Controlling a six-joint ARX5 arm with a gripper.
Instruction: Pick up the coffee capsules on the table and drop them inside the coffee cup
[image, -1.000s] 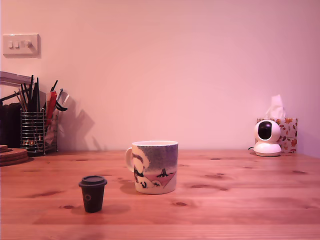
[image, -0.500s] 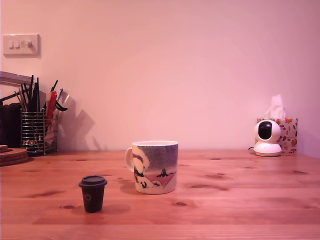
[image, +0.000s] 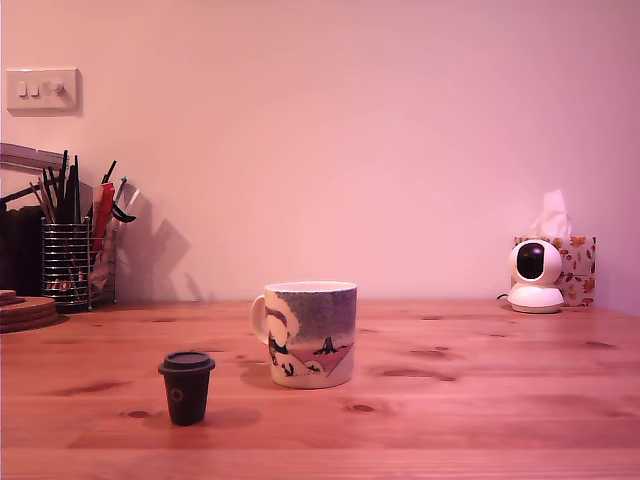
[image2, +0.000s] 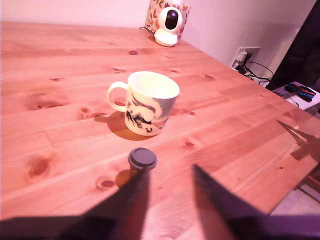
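Note:
A blackish-brown coffee capsule stands upright on the wooden table, rim up, in front of the coffee cup and to the exterior view's left of it. The coffee cup is a cream mug with a painted scene and stands upright with its handle toward the exterior view's left. In the wrist view the capsule sits just beyond the tip of one dark finger, and the cup lies further off. My gripper is open above the table with nothing between its fingers. The exterior view does not show the gripper.
A wire pen holder stands at the back on the exterior view's left, beside wooden coasters. A white camera and a tissue box sit at the back right. The table edge runs close by in the wrist view.

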